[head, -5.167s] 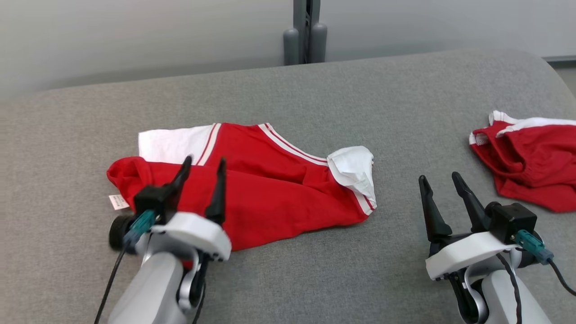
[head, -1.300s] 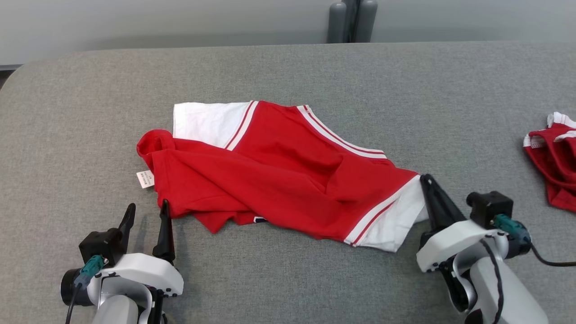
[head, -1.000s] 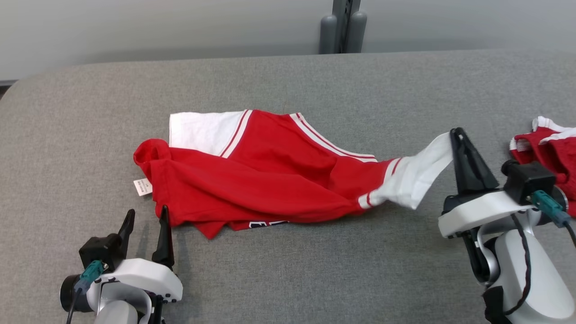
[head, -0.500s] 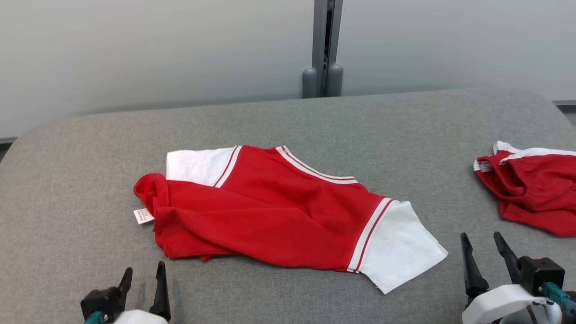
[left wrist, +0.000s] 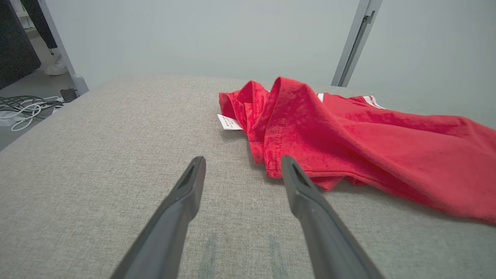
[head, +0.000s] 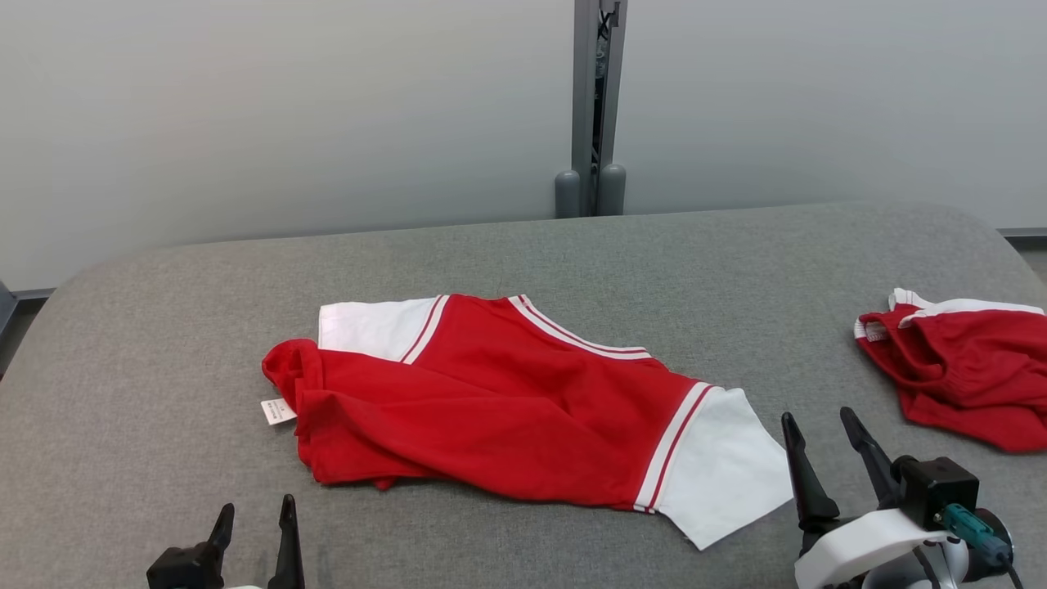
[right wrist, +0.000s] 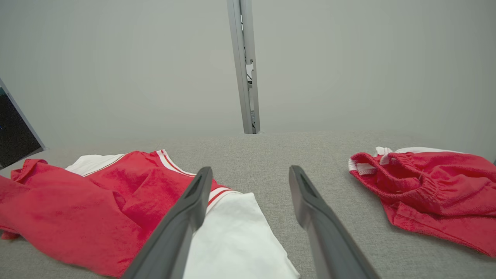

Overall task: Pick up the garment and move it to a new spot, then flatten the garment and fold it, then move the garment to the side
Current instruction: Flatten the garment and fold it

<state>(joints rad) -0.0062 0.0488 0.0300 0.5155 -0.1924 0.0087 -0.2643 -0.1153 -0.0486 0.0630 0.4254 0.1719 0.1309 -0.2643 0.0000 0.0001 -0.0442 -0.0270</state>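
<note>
Right pincer [head: 816,415] now off garment [head: 491,401]

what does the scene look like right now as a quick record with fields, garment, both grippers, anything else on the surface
garment: red shirt with white sleeves, lying rumpled on the grey surface, not yet folded
tag: white tag sticking out at the shirt's left end
left gripper: open, empty, close to the shirt's near left hem
right gripper: open, empty, beside the white sleeve
other item: second red garment with white trim, far right, apart from the shirt
</note>
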